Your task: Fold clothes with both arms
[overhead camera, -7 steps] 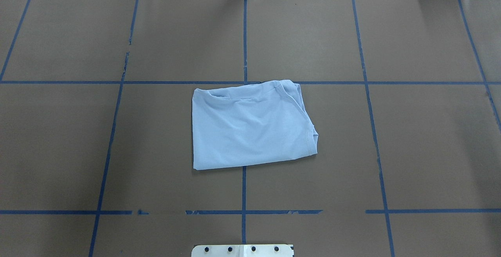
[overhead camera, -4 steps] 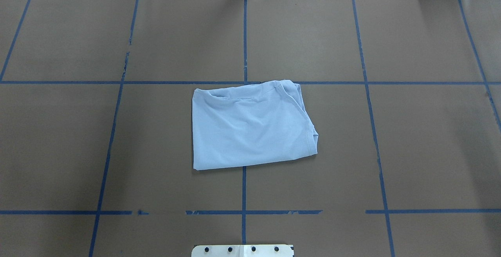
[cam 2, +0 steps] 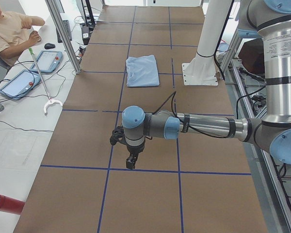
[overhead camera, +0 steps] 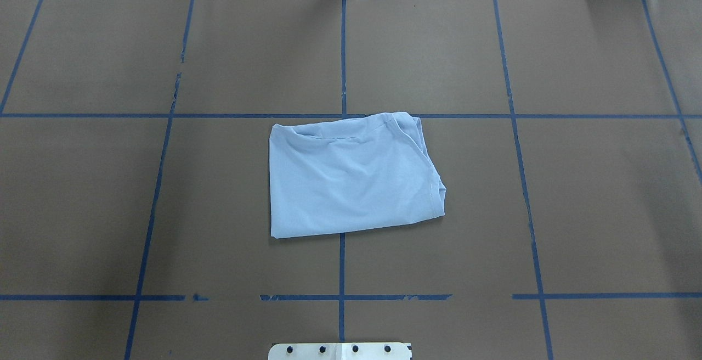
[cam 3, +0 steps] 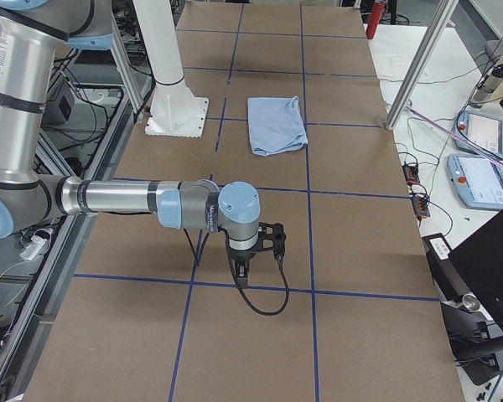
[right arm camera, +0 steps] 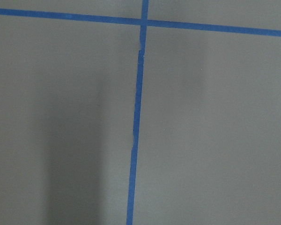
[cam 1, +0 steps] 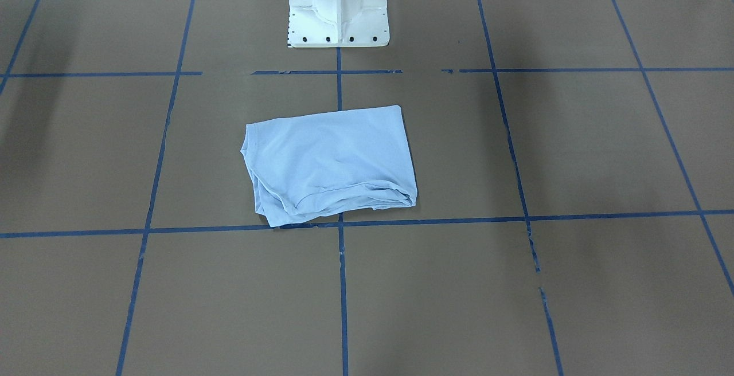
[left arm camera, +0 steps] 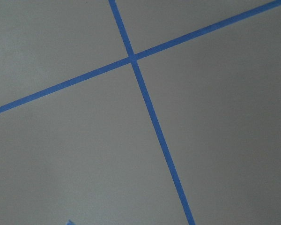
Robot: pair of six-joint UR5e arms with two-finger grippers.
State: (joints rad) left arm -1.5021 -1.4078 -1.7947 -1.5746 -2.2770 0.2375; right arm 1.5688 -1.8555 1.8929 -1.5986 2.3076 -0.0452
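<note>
The light blue T-shirt point(overhead camera: 351, 176) lies folded into a rough rectangle at the middle of the brown table. It also shows in the front view point(cam 1: 330, 161) and both side views point(cam 2: 142, 71) point(cam 3: 276, 124). Its chest print is hidden. A ribbed hem edge point(overhead camera: 439, 192) shows at its right corner. Both arms hang far from it, outside the overhead view. The left gripper point(cam 2: 130, 162) points down over a tape line at the table's left end. The right gripper point(cam 3: 241, 272) points down at the right end. I cannot tell whether either is open or shut.
The white pedestal base point(cam 1: 338, 9) stands at the near edge in front of the shirt. Blue tape lines point(overhead camera: 342, 266) grid the table. An operator point(cam 2: 9, 29), tablets point(cam 2: 48, 60), a grabber stick point(cam 2: 41, 77) and a red cylinder point(cam 2: 5, 204) are beside the far edge.
</note>
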